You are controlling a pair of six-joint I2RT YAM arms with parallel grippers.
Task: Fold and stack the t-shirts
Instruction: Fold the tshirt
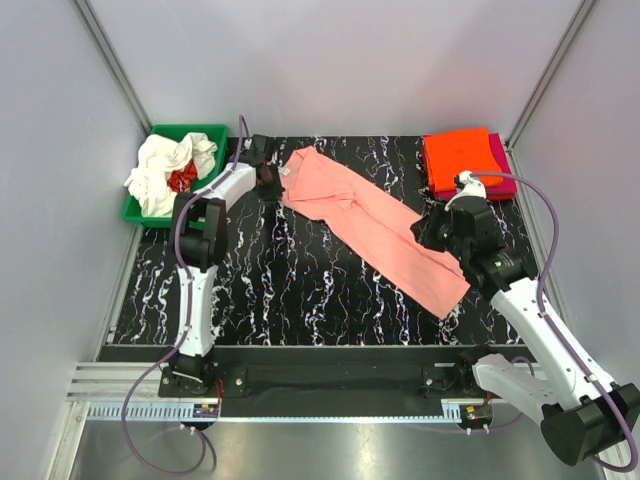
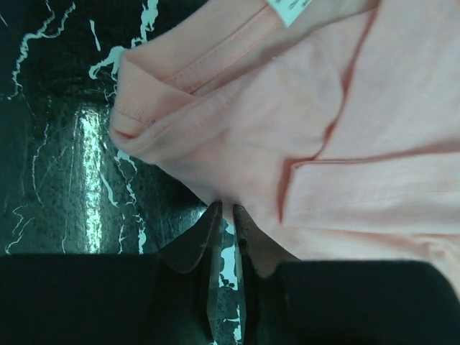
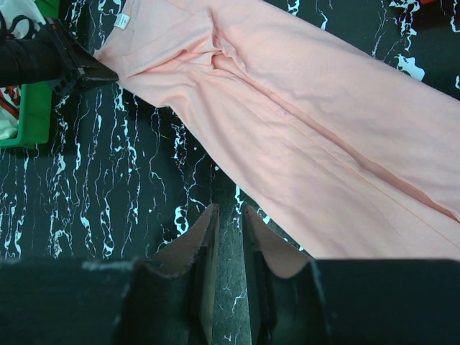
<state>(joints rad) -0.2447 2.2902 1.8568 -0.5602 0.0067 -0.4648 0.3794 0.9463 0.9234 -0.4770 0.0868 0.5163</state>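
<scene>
Pink shirt [image 1: 370,225] lies in a long strip on the table [image 1: 280,290], running diagonally from far-left to near-right. Left gripper [image 2: 226,208] is right at the collar end and right gripper [image 3: 228,210] is beside the long edge, nearer the hem. Both are pinched almost closed and hold nothing.

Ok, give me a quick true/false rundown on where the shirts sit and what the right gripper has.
1. The salmon-pink shirt lies as a long diagonal strip on the table. True.
2. The orange shirt is in the green bin. False: it lies folded on the magenta shirt at the far right corner.
3. The right gripper holds the salmon-pink shirt. False: its fingers are nearly together over bare table beside that shirt.
4. The white shirt and red shirt sit bunched in the bin. True.
</scene>
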